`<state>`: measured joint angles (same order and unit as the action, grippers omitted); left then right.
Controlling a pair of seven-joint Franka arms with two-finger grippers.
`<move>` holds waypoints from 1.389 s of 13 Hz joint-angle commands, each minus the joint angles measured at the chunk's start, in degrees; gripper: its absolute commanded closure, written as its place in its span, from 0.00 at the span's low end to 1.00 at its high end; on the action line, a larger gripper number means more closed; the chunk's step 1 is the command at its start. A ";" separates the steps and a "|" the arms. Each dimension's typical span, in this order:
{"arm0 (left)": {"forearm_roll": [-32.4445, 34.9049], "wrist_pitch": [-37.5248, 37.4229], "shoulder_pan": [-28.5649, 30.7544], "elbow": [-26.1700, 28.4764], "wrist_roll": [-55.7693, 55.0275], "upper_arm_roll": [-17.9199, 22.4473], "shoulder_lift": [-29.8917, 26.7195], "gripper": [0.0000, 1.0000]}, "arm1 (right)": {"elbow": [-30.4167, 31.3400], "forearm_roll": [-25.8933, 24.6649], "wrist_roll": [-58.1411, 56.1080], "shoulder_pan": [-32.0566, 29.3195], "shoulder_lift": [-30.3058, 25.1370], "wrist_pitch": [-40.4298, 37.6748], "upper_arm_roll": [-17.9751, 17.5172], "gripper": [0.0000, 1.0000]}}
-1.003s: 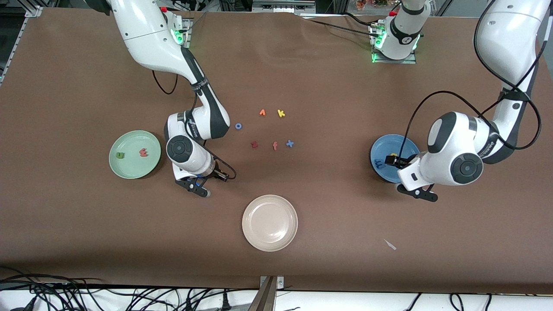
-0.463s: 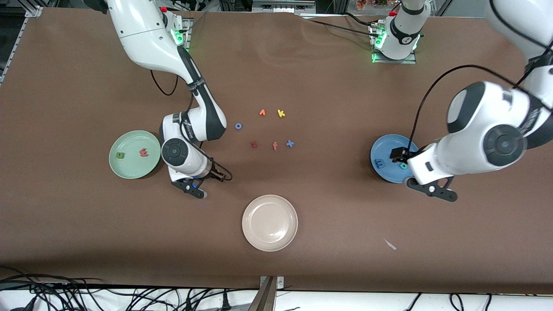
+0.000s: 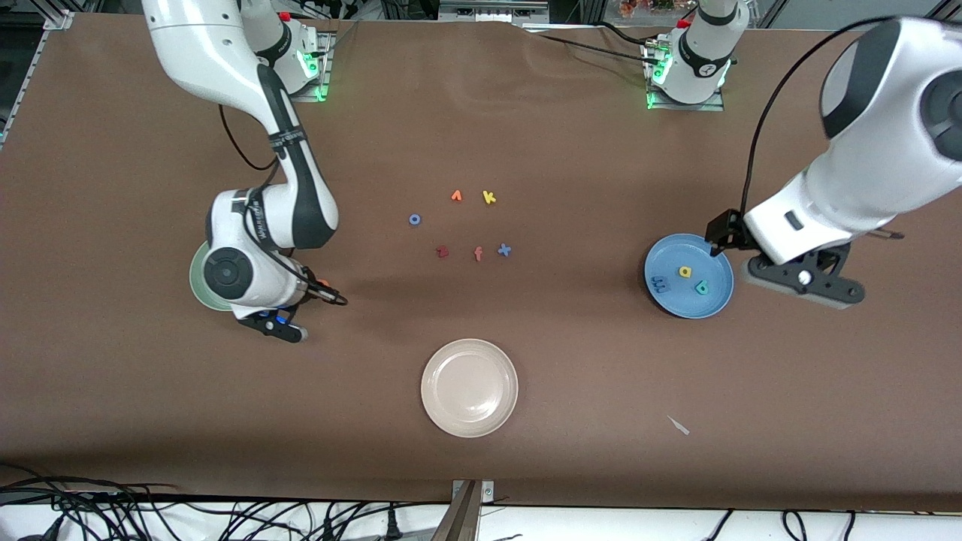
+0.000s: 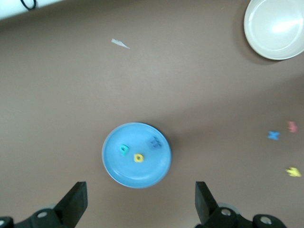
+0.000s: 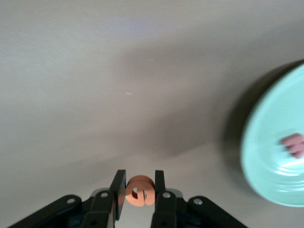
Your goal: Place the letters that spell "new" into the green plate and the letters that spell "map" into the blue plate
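My right gripper is shut on the orange "e", above bare table beside the green plate. A salmon "w" lies in that plate. In the front view the right arm covers most of the green plate, and the right gripper hangs at its edge. The blue plate holds the blue "m", yellow "a" and teal "p". My left gripper hangs open and empty, high beside the blue plate.
Several loose letters lie mid-table, among them a yellow "k", a dark red "z", a salmon "f" and a blue "x". A beige plate sits nearer the front camera. A white scrap lies near the front edge.
The right arm has carried the "e" toward the green plate and now covers most of it. The left arm has risen away from the blue plate, uncovering its letters.
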<state>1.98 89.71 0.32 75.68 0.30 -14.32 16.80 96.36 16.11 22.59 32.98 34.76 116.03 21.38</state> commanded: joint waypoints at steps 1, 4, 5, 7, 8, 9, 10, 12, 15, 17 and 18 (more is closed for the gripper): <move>-9.26 3.53 -1.99 14.10 0.75 7.89 -11.31 0.00 | 10.58 -1.07 -5.00 0.33 -7.68 0.86 2.25 1.00; -1.82 9.26 -2.08 20.30 1.01 8.08 -15.91 0.00 | 18.49 -1.43 -12.46 0.33 -10.94 5.42 6.55 1.00; -1.19 9.00 -1.82 20.39 0.84 8.08 -16.01 0.00 | 19.91 -1.43 -16.14 0.33 -10.95 5.96 8.48 1.00; -1.10 9.17 -1.64 21.08 1.36 8.08 -16.53 0.00 | 21.06 -1.34 -21.86 0.16 -10.07 6.58 11.65 1.00; -0.92 9.34 -2.07 24.05 1.11 8.08 -18.62 0.00 | 21.06 -1.34 -24.85 -0.28 -9.46 6.58 13.23 1.00; -0.92 9.00 -2.08 25.12 1.36 7.82 -19.25 0.00 | 20.89 -1.26 -27.23 -1.41 -9.36 5.97 13.50 0.77; -0.92 8.91 -1.99 24.87 1.45 7.81 -19.26 0.00 | 20.54 -1.34 -28.47 -1.95 -9.28 5.88 13.51 0.22; -0.92 8.64 -1.37 24.08 2.94 7.90 -18.56 0.00 | 20.19 -1.26 -27.61 -1.34 -9.45 5.26 13.33 0.00; -0.92 6.80 -0.33 22.94 3.48 7.99 -17.85 0.00 | 14.67 -0.64 -26.91 -0.81 -9.45 -1.74 13.07 0.00; -1.01 6.80 0.47 22.76 3.56 7.99 -17.41 0.00 | 9.49 -0.64 -22.96 0.59 -9.36 -8.24 12.63 0.00; -1.01 6.80 0.39 22.76 3.48 7.99 -17.15 0.00 | 7.11 -0.64 -20.94 1.55 -9.45 -11.50 12.63 0.00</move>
<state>-0.26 97.13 0.41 98.42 2.60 -6.20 -0.30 107.74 15.53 -1.86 33.16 25.94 110.35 34.15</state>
